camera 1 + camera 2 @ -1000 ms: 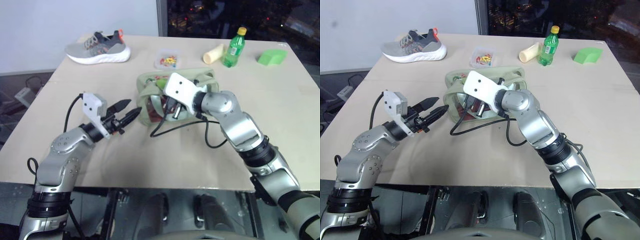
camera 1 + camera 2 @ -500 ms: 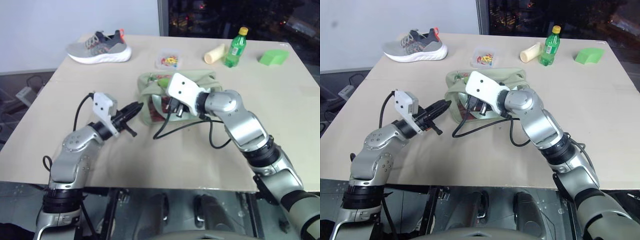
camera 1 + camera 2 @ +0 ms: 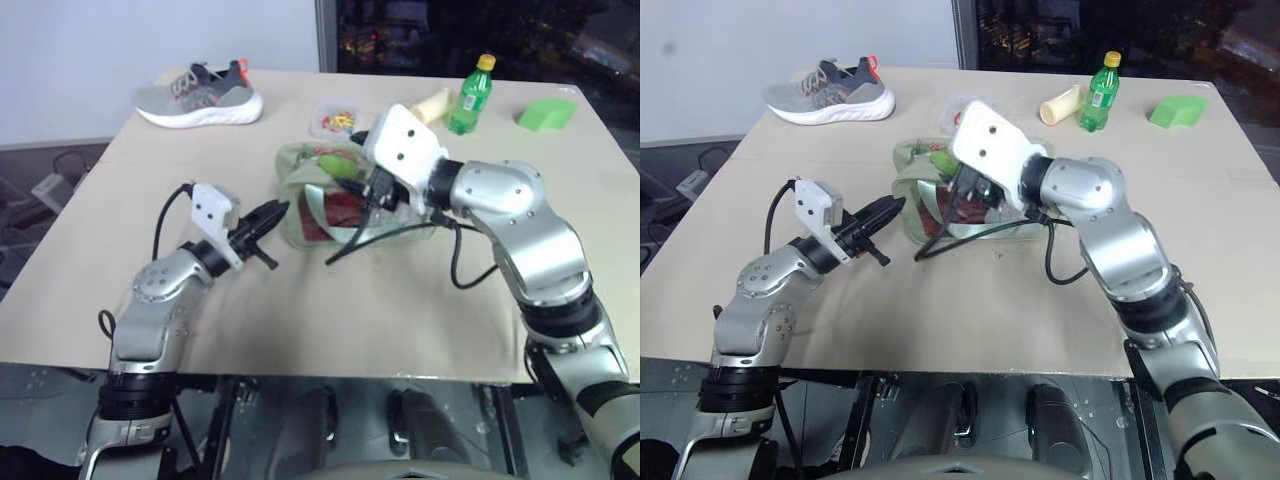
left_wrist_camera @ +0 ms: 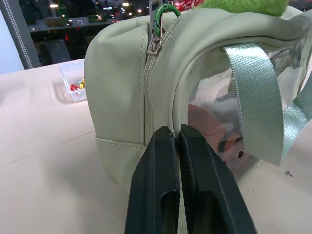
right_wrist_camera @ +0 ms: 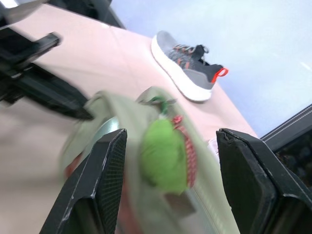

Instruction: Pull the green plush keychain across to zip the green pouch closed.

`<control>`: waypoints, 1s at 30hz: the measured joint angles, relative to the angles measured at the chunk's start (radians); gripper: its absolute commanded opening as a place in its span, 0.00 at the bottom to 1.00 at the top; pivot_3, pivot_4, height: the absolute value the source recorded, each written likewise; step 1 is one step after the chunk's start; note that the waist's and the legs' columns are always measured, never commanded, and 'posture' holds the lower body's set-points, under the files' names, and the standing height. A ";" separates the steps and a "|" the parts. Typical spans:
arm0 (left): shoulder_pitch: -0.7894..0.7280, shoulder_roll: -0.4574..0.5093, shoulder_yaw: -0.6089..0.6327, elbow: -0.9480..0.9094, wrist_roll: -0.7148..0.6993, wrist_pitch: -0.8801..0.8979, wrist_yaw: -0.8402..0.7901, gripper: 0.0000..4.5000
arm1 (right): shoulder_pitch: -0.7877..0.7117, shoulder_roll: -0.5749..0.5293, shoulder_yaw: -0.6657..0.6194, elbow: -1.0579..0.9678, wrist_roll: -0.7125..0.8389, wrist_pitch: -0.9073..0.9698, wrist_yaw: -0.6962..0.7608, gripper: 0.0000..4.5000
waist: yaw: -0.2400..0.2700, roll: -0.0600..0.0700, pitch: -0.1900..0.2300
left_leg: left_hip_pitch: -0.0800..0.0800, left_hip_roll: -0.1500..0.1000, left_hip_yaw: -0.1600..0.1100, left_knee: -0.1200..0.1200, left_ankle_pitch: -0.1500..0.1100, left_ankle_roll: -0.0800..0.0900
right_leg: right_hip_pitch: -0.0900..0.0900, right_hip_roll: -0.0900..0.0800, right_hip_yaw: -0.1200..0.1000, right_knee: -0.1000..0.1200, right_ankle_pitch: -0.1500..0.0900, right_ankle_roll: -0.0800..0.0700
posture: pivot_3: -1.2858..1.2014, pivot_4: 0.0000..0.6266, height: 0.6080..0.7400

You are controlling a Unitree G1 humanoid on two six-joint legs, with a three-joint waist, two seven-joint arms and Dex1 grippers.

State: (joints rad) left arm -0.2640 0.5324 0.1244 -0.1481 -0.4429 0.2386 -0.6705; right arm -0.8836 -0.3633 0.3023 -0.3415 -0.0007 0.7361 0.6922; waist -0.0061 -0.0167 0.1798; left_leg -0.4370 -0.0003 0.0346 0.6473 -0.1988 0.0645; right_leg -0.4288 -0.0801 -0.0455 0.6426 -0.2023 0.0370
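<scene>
The green pouch point(image 3: 318, 208) lies mid-table, pale sage with clear sides and red contents showing. The green plush keychain point(image 3: 330, 162) rests on top near its left end, hanging from a green ring at the zipper point(image 4: 163, 12). My left gripper point(image 3: 272, 213) is shut, its tips against the pouch's left end low by the seam point(image 4: 146, 97); fabric is pinched between the fingers. My right gripper point(image 5: 170, 136) hovers open just above the pouch, with the plush point(image 5: 163, 153) below the gap between its fingers and untouched.
A grey shoe point(image 3: 200, 95) sits at the back left. A clear box of coloured bits point(image 3: 338, 120), a cream roll point(image 3: 428, 105), a green bottle point(image 3: 470, 95) and a green wedge point(image 3: 545, 113) stand along the back. A black cable point(image 3: 370, 232) hangs across the pouch.
My left gripper shut and moved right up to the pouch's end. My right gripper opened and rose off the pouch top.
</scene>
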 measured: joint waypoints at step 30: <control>0.044 -0.049 0.002 -0.001 0.098 -0.080 0.086 0.00 | -0.090 0.053 -0.042 0.174 0.019 -0.176 -0.053 0.01 | -0.004 0.000 0.000 | 0.000 0.000 0.001 0.000 0.000 0.001 | 0.000 0.000 0.001 0.000 0.000 0.000 | 0.52 0.24 1.00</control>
State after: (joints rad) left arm -0.2204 0.4836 0.1264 -0.1488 -0.3444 0.1590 -0.5846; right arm -0.9741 -0.3105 0.2606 -0.1678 0.0184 0.5603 0.6396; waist -0.0100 -0.0165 0.1797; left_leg -0.4368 -0.0002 0.0352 0.6469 -0.1984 0.0658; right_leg -0.4289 -0.0802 -0.0448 0.6425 -0.2022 0.0371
